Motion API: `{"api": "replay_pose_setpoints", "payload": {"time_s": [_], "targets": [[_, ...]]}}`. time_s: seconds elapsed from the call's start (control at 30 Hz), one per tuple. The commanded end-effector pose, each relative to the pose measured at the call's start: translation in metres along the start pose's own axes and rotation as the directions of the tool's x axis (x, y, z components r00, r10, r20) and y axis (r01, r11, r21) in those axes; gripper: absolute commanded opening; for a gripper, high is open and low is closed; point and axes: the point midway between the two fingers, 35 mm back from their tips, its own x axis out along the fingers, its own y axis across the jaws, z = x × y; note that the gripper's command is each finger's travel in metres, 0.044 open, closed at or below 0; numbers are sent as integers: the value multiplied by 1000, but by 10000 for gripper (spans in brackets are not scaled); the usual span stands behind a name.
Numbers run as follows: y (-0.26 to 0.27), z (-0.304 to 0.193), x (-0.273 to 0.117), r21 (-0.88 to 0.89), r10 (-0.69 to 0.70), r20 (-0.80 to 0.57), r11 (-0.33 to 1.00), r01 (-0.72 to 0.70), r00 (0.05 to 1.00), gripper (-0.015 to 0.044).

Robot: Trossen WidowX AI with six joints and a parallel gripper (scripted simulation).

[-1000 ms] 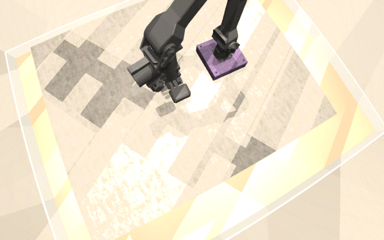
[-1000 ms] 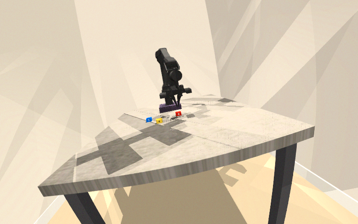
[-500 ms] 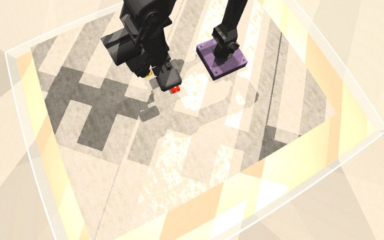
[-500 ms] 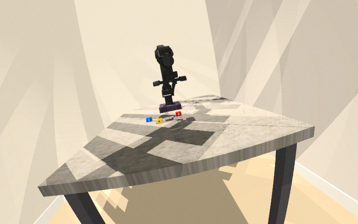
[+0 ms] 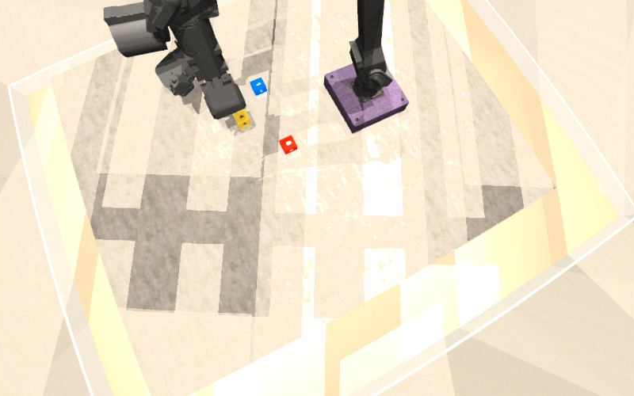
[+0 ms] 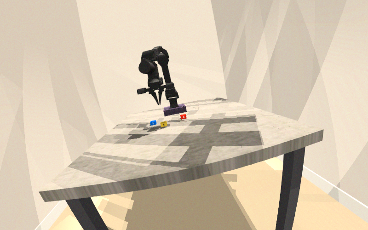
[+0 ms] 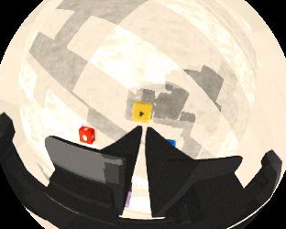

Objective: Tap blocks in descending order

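We're hovering high above the yellow block, gripper pinched nearly shut on nothing, apparently lining up its tap, with the blue block just behind it and the red block nearby toward the table front.

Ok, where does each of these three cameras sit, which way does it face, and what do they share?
Top: overhead, looking steeply down at the table; shows the arm from above, its purple base, and the yellow block, blue block and red block.
Exterior: off the table's far edge, facing back at the whole arm, with the gripper shut and raised above the blocks.
Wrist: on the gripper, looking down past its fingers at the yellow block.
Shared: all three views show all three blocks.
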Motion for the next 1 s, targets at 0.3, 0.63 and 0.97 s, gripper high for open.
{"api": "replay_pose_setpoints", "payload": {"time_s": [0.3,0.63,0.97], "targets": [[0,-6,74,-6,11,-28,1000,-11,1000,20],[1,-7,90,-6,11,-28,1000,-11,1000,20],[1,-7,102,-6,11,-28,1000,-11,1000,20]]}}
